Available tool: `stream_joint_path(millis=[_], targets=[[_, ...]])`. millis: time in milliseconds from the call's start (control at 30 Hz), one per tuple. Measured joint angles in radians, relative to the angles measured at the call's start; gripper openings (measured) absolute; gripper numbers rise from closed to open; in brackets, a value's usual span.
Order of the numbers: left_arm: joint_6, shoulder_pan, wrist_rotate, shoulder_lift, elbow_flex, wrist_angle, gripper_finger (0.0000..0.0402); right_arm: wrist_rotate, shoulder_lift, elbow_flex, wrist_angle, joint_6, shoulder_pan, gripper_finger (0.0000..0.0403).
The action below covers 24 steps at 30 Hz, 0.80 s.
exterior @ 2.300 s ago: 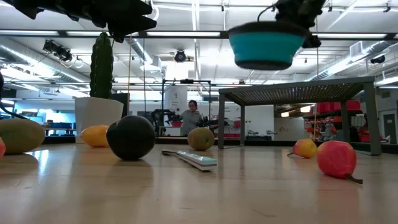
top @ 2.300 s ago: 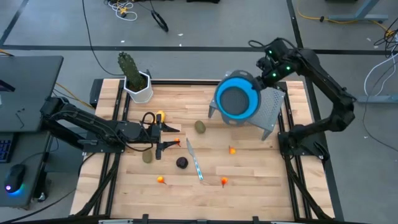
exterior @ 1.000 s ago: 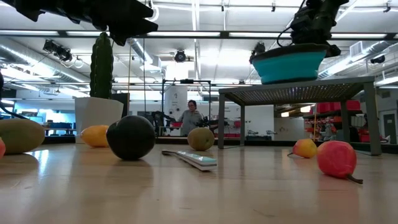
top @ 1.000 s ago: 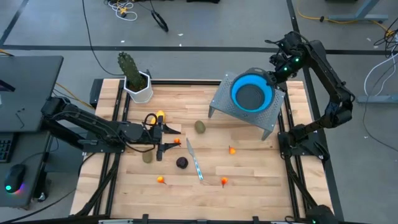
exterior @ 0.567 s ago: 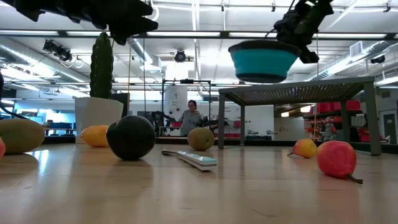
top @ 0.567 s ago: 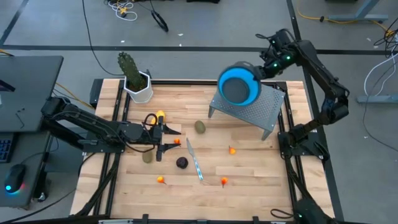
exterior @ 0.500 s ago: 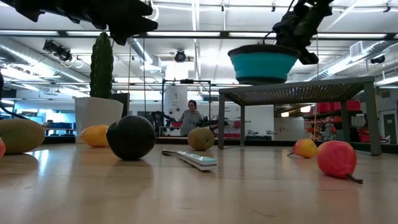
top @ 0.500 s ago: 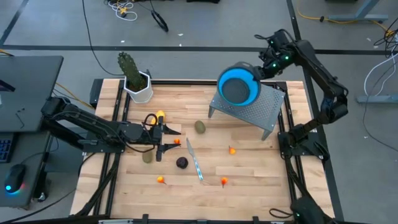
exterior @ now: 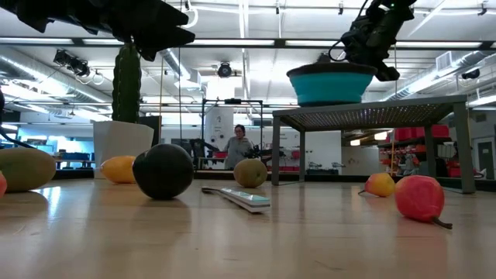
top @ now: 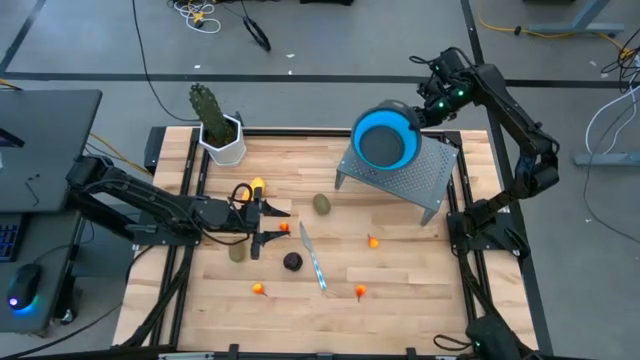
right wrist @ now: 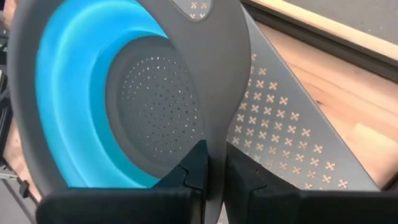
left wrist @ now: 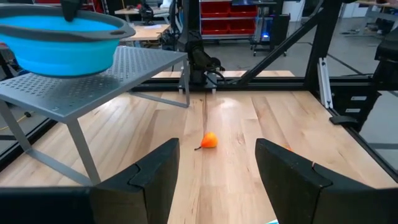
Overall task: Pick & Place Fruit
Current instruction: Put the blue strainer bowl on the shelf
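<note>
The fruit lies loose on the surface: yellow oblong [top: 258,187] toward the left edge, one olive oval [top: 322,204] mid-surface, dark purple ball [top: 292,262] and tiny orange pieces [top: 259,289] nearer the front edge. I judge them light, rigid and prone to rolling, so I'd pinch each across its middle. My left gripper [top: 268,223] hovers high over the left side, arm outstretched, jaws released and empty, while my right gripper [top: 428,108] reaches high over the back right corner, jaws clenched on the blue colander [top: 385,138] rim above the grey rack [top: 425,180].

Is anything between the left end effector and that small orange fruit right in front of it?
Nothing visible. In the left wrist view the left end effector stands open, with only bare wooden table top between its fingers and the small orange fruit.
</note>
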Motion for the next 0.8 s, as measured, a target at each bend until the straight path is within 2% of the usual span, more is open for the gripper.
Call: stream_joint_path(millis=[267, 600, 800], targets=[[-0.002, 0.0, 0.0, 0.0, 0.0, 0.002, 0.0222, 0.038, 0.0, 0.0, -0.003, -0.02, 0.009, 0.0038], [-0.002, 0.0, 0.0, 0.0, 0.0, 0.003, 0.0222, 0.047, 0.0, 0.0, 0.002, -0.024, 0.016, 0.0088], [-0.002, 0.0, 0.001, 0.0, 0.0, 0.003, 0.0222, 0.048, 0.0, 0.0, -0.002, -0.031, 0.027, 0.0097]])
